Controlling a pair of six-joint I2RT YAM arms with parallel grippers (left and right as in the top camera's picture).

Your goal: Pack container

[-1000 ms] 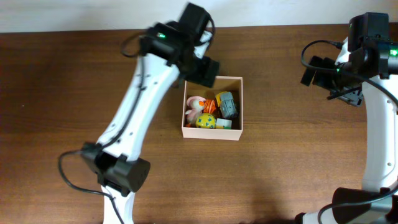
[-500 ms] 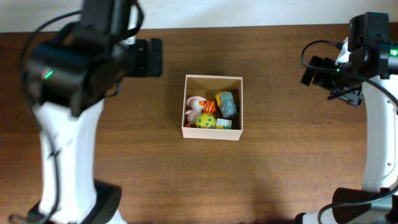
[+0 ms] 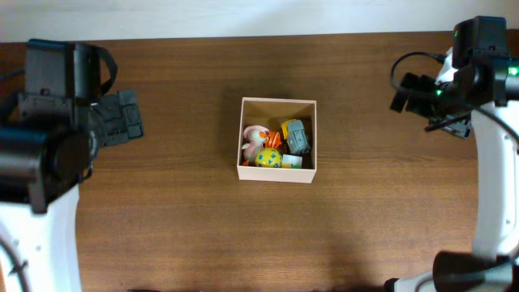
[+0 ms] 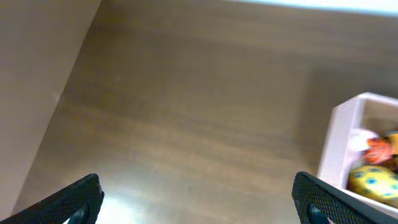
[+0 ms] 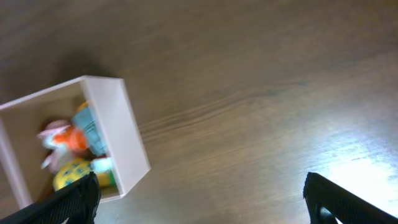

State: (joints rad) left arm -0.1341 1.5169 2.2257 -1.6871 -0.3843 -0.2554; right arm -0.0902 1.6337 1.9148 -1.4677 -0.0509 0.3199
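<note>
Packed container (image 3: 276, 174) on bench (image 3: 195, 231), with left pincer (image 4: 200, 202) and right pincer (image 5: 205, 202) both spread empty, well apart: park arms without nudging its walls.

A yellow ball (image 3: 268, 157) with green spots lies among 4 other toys. A pink-and-white figure (image 3: 254, 136) touches its upper left, an orange piece (image 3: 275, 138) sits just above, a grey toy car (image 3: 297, 136) is upper right, and a pale block (image 3: 293, 161) rests against its right. A dark wooden table (image 3: 178, 219) spreads around it.
</note>
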